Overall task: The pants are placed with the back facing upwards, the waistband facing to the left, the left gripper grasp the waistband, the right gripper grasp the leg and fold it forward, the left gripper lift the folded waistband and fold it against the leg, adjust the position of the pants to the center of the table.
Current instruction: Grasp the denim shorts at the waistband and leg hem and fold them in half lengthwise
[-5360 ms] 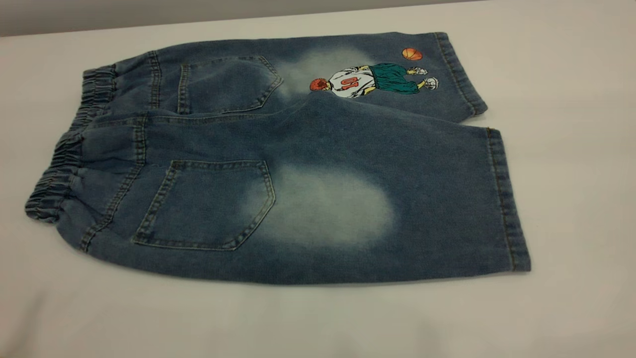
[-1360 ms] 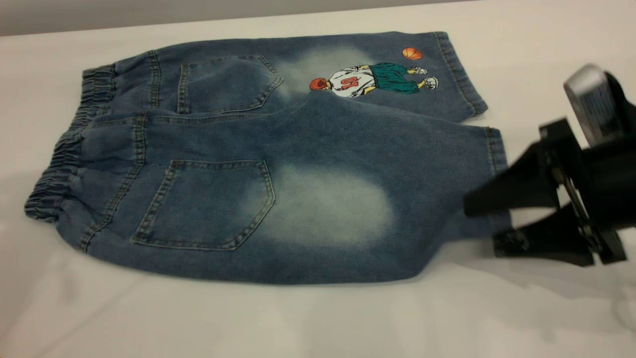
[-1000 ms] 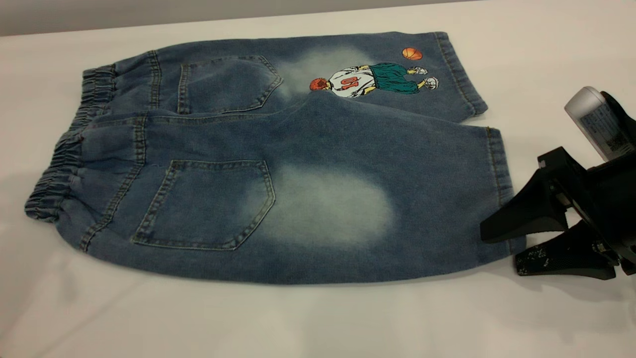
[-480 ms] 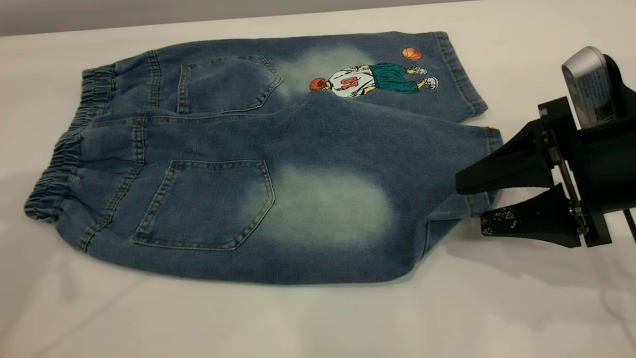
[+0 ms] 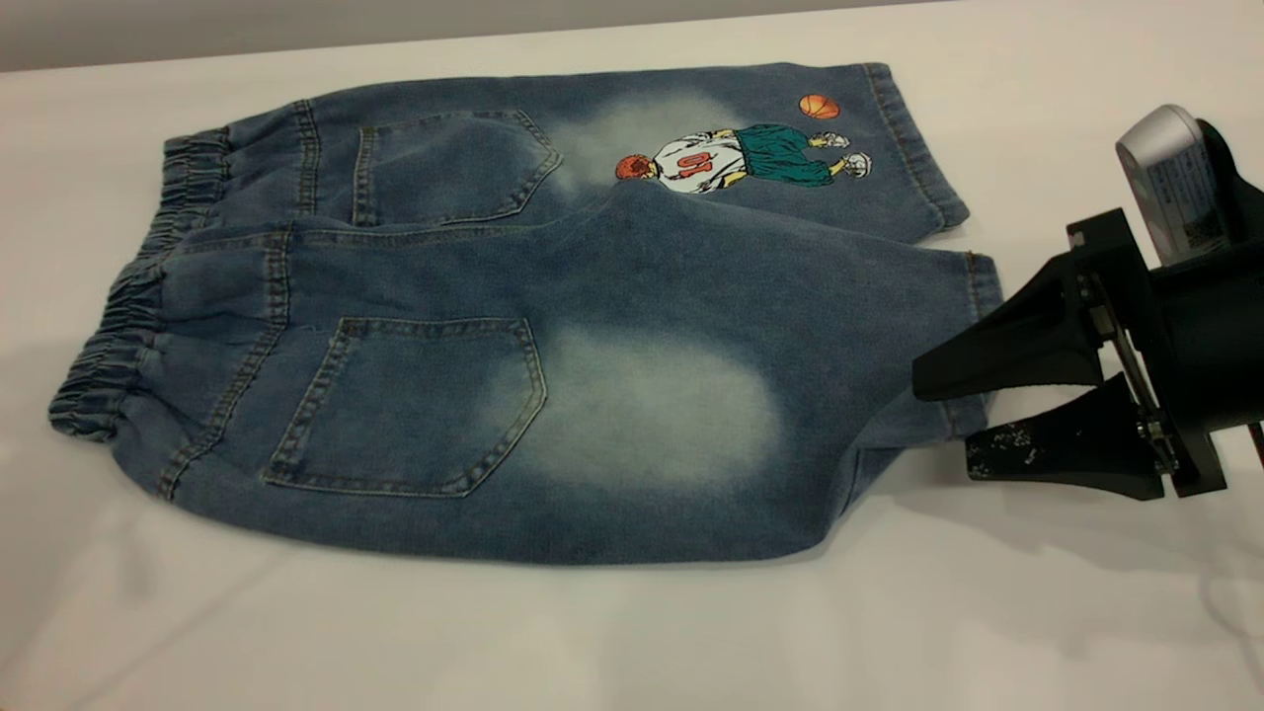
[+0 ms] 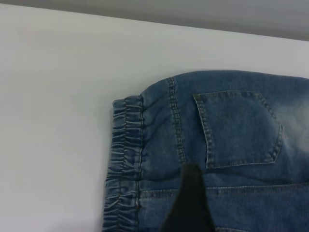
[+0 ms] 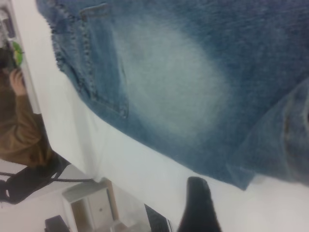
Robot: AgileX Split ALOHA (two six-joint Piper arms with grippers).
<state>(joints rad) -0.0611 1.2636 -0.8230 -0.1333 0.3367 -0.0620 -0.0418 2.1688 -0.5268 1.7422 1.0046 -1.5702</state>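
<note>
While the knee-length blue denim pants [image 5: 553,326] lie back-up on the broad white-grey table [image 5: 632,632], their plain leg with the pale oval faded patch [image 5: 790,395] is gathered at its stitched hem, whose near corner is drawn up and folded under. That hem sits between the two black tapered fingers of the right gripper [image 5: 948,420], the angular black claw carrying a silver-grey labelled box [image 5: 1170,183]; the upper finger rests on the denim and the lower one lies beneath the hem edge, but the claw is part open, not yet pinching the leg. Farther from the claw lies the other leg with the basketball-player print [image 5: 741,158], flat on the table. At the far end from this claw is the gathered elastic waistband [image 5: 128,296], untouched. In the left wrist view, one black finger of the left gripper [image 6: 190,203] hangs above the denim just beside the waistband [image 6: 125,159]; whether that claw is spread cannot be told. In the right wrist view a person in a brown sleeve [image 7: 21,130] stands beyond the table edge.
</note>
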